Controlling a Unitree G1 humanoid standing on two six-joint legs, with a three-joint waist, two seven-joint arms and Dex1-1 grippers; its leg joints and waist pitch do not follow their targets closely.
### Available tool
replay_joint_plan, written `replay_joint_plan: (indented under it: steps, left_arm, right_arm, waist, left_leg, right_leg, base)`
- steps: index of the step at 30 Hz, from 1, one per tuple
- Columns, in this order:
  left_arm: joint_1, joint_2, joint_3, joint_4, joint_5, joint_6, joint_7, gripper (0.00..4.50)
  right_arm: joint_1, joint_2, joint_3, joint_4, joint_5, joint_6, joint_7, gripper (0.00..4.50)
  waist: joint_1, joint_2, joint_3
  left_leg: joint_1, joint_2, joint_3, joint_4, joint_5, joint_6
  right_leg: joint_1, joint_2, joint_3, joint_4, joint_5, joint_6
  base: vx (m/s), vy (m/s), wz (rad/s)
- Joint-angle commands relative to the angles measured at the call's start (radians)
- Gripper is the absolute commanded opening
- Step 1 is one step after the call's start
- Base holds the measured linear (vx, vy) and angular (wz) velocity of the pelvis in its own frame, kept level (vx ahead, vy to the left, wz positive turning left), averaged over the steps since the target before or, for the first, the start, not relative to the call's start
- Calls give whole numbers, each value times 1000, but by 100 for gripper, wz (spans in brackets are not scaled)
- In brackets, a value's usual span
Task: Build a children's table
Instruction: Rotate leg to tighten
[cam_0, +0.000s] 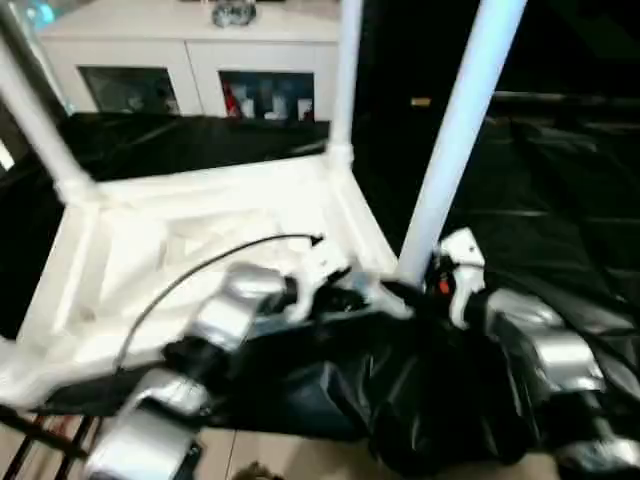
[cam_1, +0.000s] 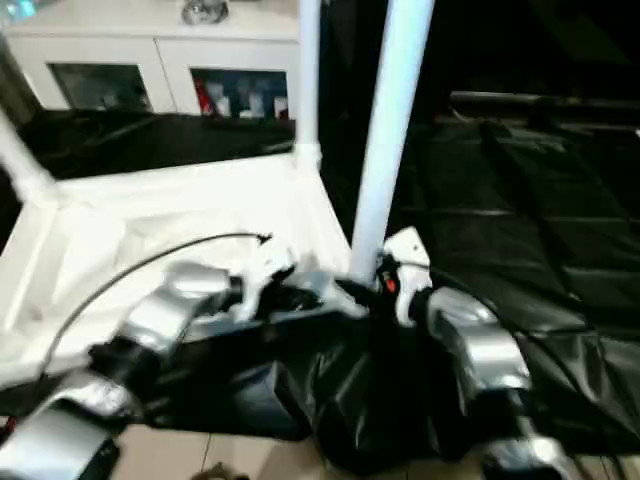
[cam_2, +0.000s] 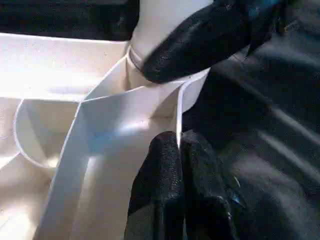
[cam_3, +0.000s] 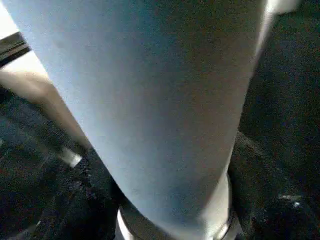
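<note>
The tabletop (cam_0: 200, 250) lies underside up on the black-draped table (cam_0: 560, 200), three legs standing from its corners; the near leg (cam_0: 455, 140) sits at the near right socket. Our left gripper (cam_2: 177, 145) is pinched shut on the tabletop's thin rim, and our right gripper (cam_0: 425, 285) wraps the leg low, just above the socket. We judge the plastic light, stiff and slick (best held low, near the socket). We read no writing.
</note>
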Motion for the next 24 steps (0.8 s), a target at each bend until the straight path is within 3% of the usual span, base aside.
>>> replay_joint_plan:
  steps: [1, 3, 4, 9, 11, 13, 20, 24]
  left_arm:
    - [-74, -95, 12, 29, -18, -30, 119, 0]
    - [-98, -109, 23, 65, -12, -39, 159, 0]
    - [-126, -123, 35, 108, -4, -57, 192, 0]
    - [-156, -132, 45, 154, -1, -95, 180, 0]
    - [-140, -121, 35, 141, -4, -105, 135, 0]
    - [-119, -104, 22, 124, -14, -117, 73, 0]
    - [-43, -34, -21, 15, -51, -129, -140, 0]
    - [-16, -1, -31, -34, -64, -120, -203, 0]
  right_arm:
    - [-7, 82, 76, 56, -35, 21, -79, 256]
    - [-23, 108, 67, 80, -44, 16, -130, 256]
    - [-42, 139, 61, 108, -55, 5, -175, 256]
    - [-53, 176, 60, 100, -20, 3, -120, 290]
    - [-51, 157, 75, 81, -24, -10, -80, 330]
    - [-42, 123, 96, 56, -24, -29, -22, 335]
    - [-3, -11, 129, -31, -15, -59, 177, 335]
    - [12, -70, 132, -62, -4, -54, 260, 335]
  waist:
    - [-13, -16, -62]
    - [-15, -14, -64]
    - [-15, -9, -66]
    - [-9, -17, -70]
    - [-5, -16, -70]
    - [-2, -22, -72]
    - [6, -19, -78]
    - [17, -19, -72]
  left_leg:
    - [24, 27, -21, -72, -353, 14]
    - [13, 31, -24, -78, -331, 26]
    - [13, 31, -22, -78, -322, 30]
    - [7, 35, -18, -79, -268, 53]
    - [7, 37, -16, -78, -254, 57]
    - [5, 37, -14, -77, -236, 63]
    - [-3, 42, -11, -69, -153, 101]
    - [-2, 43, -6, -66, -172, 105]
  right_leg:
    - [35, -68, 25, -116, -608, -34]
    - [45, -70, 28, -111, -555, -40]
    - [42, -70, 33, -108, -528, -51]
    - [49, -74, 46, -89, -414, -106]
    - [50, -76, 48, -85, -400, -119]
    - [53, -76, 49, -81, -381, -126]
    - [60, -76, 54, -55, -238, -183]
    - [54, -74, 55, -59, -292, -178]
  base:
    - [0, 0, 0]
    - [0, 0, 0]
    - [0, 0, 0]
    - [0, 0, 0]
    - [0, 0, 0]
    - [0, 0, 0]
    - [0, 0, 0]
    - [0, 0, 0]
